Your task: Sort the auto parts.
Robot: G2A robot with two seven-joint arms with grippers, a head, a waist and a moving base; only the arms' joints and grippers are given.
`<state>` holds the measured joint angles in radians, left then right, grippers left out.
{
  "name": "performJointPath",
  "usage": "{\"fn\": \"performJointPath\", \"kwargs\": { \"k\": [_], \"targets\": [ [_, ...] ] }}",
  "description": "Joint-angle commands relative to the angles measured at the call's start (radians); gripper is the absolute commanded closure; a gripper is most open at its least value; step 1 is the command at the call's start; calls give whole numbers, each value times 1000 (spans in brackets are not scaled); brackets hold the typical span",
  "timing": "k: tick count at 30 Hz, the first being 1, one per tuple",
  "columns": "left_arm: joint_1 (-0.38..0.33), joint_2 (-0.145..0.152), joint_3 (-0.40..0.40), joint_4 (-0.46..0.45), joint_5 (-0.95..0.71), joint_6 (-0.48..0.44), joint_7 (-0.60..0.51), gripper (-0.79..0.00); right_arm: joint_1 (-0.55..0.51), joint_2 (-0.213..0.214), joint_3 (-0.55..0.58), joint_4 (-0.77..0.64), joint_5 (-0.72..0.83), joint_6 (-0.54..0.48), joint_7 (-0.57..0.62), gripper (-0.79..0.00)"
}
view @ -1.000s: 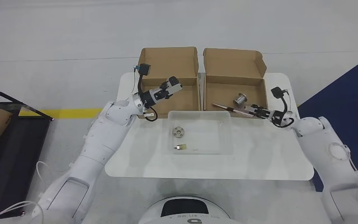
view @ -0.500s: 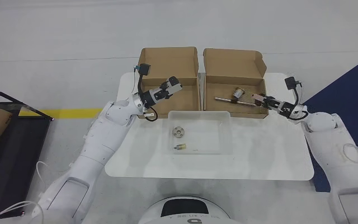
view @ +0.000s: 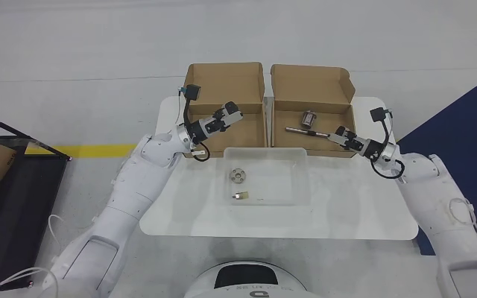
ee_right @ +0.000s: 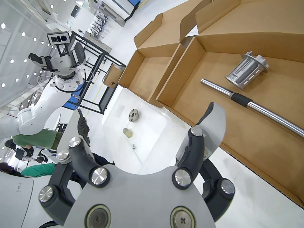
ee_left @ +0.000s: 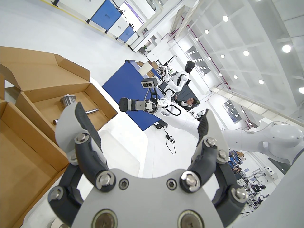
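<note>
A steel rod [view: 305, 132] with a black sleeve and a flanged metal cylinder [view: 307, 118] lie inside the right cardboard box [view: 328, 100]. In the right wrist view the rod [ee_right: 239, 98] and cylinder [ee_right: 247, 72] rest side by side on the box floor. My right gripper [view: 339, 136] hovers at that box's front right corner, open [ee_right: 147, 117] and holding nothing. The left cardboard box [view: 223, 86] has no parts in it. My left gripper [view: 231, 115] hangs over its middle, open [ee_left: 142, 115] and holding nothing.
A clear tray [view: 279, 179] stands in front of the boxes. It holds a round metal disc [view: 238, 174], a small cylindrical part [view: 238, 196] and a tiny nut [ee_right: 133, 146]. Bare white tabletop lies on both sides of the tray.
My right gripper held the rod over the right box's front; it let go, and the rod now lies in the box. The cylinder shifted toward the back. The left arm kept still.
</note>
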<state>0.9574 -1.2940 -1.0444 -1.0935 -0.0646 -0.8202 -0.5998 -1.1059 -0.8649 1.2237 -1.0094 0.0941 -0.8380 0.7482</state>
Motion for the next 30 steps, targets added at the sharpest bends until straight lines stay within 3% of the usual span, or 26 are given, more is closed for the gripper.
{"fn": "performJointPath", "kwargs": {
  "k": [1,5,11,13,22,25,30],
  "targets": [
    [15,11,-21,-41,64,11,-8,-785,0,0,0,0,0,0,0,-785],
    [94,46,-85,-170,134,-12,-98,-785,0,0,0,0,0,0,0,-785],
    [232,106,-164,-410,257,2,-375,-785,0,0,0,0,0,0,0,-785],
    [274,117,-187,-469,193,7,-391,-785,0,0,0,0,0,0,0,-785],
    [272,118,-184,-472,221,16,-400,-785,0,0,0,0,0,0,0,-785],
    [254,113,-119,-569,511,155,-398,-785,0,0,0,0,0,0,0,-785],
    [170,89,77,-620,760,303,-490,-785,0,0,0,0,0,0,0,-785]
  ]
}}
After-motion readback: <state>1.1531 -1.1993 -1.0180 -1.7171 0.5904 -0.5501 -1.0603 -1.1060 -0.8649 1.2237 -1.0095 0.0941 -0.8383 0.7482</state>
